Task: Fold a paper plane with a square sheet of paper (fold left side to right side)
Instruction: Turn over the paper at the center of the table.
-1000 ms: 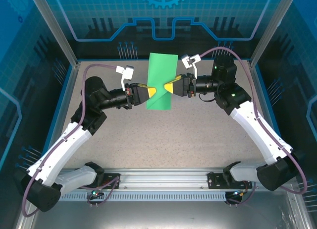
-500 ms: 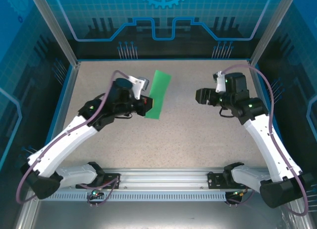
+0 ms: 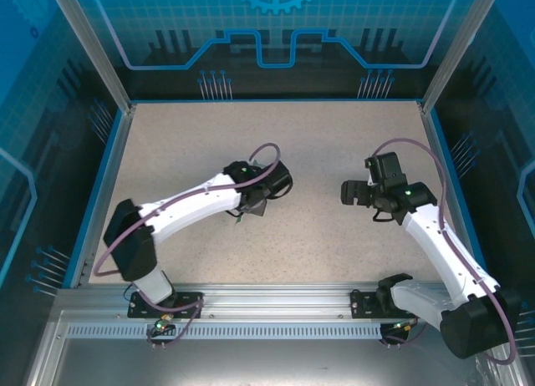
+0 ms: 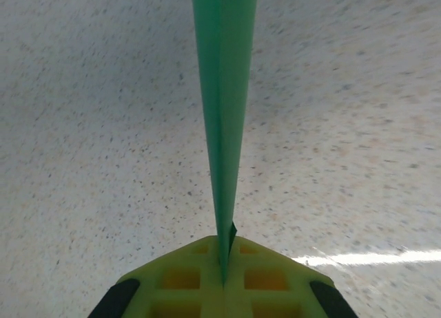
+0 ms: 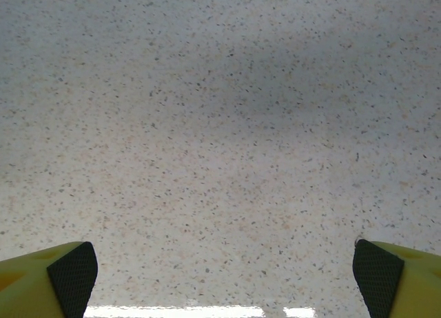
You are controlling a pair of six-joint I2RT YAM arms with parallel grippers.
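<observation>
From above, the white left arm (image 3: 192,204) reaches in from the lower left to the middle of the frame, its wrist bent down over the pale speckled surface (image 3: 334,135). The right pincer (image 3: 347,192) hangs at centre right, well apart from the left arm and pointing towards it; from this angle its opening is hard to read. In the left wrist view, the left pincer (image 4: 224,273) sits at the bottom centre with its yellow jaws pressed fully together on the lower end of the thin bright green sheet of paper (image 4: 224,125). The sheet is seen edge-on as a narrow strip running from the jaws straight up and out of the top of the frame, with the surface behind it. At least two layers lie against each other along that edge, so I judge that one lengthwise fold is made. Whether any nose or wing folds are in place cannot be told from this angle. In the right wrist view, the right pincer (image 5: 220,290) stands spread wide, its black-padded tips in the two lower corners with bare surface between them and nothing in its hold. The remaining creases probably need the sheet laid flat, so the task looks at most partly done.
</observation>
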